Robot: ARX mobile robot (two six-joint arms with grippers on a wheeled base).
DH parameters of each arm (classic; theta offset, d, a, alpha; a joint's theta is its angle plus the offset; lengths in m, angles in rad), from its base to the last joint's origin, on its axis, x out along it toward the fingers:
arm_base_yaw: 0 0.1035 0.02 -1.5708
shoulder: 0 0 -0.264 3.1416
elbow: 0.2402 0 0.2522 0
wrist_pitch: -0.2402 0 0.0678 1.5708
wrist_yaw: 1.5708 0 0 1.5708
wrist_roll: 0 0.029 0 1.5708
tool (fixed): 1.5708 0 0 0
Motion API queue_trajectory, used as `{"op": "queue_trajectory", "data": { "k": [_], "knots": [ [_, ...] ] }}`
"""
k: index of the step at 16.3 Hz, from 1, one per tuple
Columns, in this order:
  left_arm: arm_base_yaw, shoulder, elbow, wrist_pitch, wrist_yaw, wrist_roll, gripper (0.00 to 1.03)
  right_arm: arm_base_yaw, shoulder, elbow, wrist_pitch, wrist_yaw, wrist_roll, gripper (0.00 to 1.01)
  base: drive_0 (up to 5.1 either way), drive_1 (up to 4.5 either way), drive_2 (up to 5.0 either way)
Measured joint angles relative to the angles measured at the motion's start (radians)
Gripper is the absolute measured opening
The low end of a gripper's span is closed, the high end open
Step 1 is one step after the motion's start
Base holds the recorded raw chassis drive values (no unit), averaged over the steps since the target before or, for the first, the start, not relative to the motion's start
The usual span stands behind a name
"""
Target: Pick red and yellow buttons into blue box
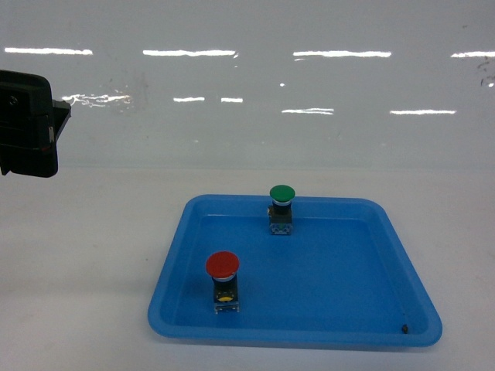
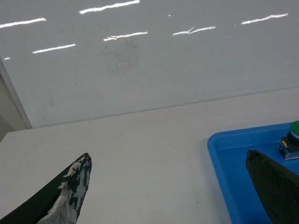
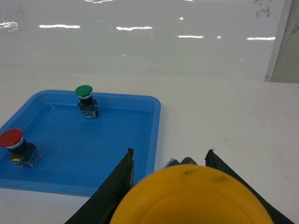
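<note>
A green-capped button point(image 1: 281, 207) stands in a shallow blue tray point(image 1: 349, 272), with perhaps a dark speck point(image 1: 405, 328).

Left gripper point(image 2: 170, 189) open wide, fingers spread apart — holding nothing. Right gripper point(image 3: 169, 161) closed around the yellow button point(image 3: 191, 196) — cap up.

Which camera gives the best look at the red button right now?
The head view: the red button stands whole and upright in the shallow blue tray. The right wrist view catches it small at the left edge. The left wrist view does not show it.
</note>
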Motion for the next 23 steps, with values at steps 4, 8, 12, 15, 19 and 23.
{"op": "queue_trajectory", "data": {
  "k": [4,8,12,15,19,23],
  "knots": [
    [0.000,0.000,0.000,0.000,0.000,0.000,0.98,-0.054,-0.586,0.019,-0.570,-0.077,-0.035,0.40,0.0,0.00,0.0],
    [0.000,0.000,0.000,0.000,0.001,0.000,0.98,-0.153,-0.655,0.016,-0.659,-0.151,-0.090,0.40,0.0,0.00,0.0],
    [-0.046,0.059,0.050,-0.067,0.004,0.002,0.98,-0.153,-0.655,0.016,-0.659,-0.151,-0.090,0.40,0.0,0.00,0.0],
    [-0.126,0.202,0.203,-0.160,0.015,0.021,0.98,-0.153,-0.655,0.016,-0.659,-0.151,-0.091,0.40,0.0,0.00,0.0],
    [-0.185,0.333,0.331,-0.265,0.000,0.016,0.98,-0.153,-0.655,0.016,-0.659,-0.151,-0.094,0.40,0.0,0.00,0.0],
    [-0.262,0.441,0.473,-0.410,0.004,-0.046,0.98,-0.153,-0.655,0.016,-0.659,-0.151,-0.094,0.40,0.0,0.00,0.0]
  ]
}}
